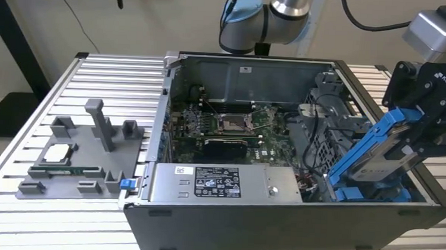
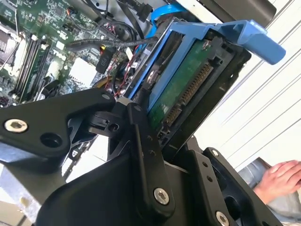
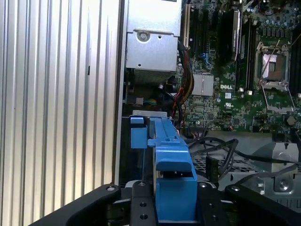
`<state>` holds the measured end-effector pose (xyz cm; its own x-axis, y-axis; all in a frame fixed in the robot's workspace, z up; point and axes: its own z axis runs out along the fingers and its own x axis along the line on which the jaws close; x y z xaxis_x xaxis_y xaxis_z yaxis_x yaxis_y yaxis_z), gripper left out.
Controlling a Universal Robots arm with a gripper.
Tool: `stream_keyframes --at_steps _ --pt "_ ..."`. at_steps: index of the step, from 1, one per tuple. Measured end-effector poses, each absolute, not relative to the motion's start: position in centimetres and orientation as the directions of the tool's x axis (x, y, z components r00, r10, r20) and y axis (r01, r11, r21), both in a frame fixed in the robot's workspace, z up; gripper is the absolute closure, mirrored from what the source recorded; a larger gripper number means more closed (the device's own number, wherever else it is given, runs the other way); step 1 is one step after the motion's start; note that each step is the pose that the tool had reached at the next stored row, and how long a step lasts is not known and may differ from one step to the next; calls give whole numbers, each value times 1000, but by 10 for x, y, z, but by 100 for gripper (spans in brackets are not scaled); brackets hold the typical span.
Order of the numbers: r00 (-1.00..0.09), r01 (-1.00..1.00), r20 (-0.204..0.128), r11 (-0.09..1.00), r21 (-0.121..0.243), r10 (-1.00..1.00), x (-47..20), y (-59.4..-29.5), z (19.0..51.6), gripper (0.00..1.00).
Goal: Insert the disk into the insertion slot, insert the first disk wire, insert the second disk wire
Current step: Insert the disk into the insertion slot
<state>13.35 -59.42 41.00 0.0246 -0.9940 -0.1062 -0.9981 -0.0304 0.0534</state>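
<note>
blue-framed disk (image 1: 378, 157), clenched in the gripper (image 1: 412, 142), leans into the open computer case (image 1: 279, 226) near the insertion slot (image 1: 352, 194).

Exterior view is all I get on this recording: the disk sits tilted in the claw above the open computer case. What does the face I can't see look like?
Observer: In the second wrist view the disk shows a green circuit board with a connector row, set in its blue frame.
Operator: Is the claw on it from both sides?
Observer: Yes. In the first wrist view the claw clamps the blue frame from either side.
Operator: Anyone close to the rig?
Observer: A person's hand appears in the second wrist view, beyond the claw, touching neither it nor the disk.
</note>
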Motion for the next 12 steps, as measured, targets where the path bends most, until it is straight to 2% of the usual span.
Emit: stream_keyframes --at_steps 5,12 --pt "28 -999 -105 -31 23 -994 132 -594 410 100" --pt "28 -999 -104 -30 13 -994 126 -592 408 100"
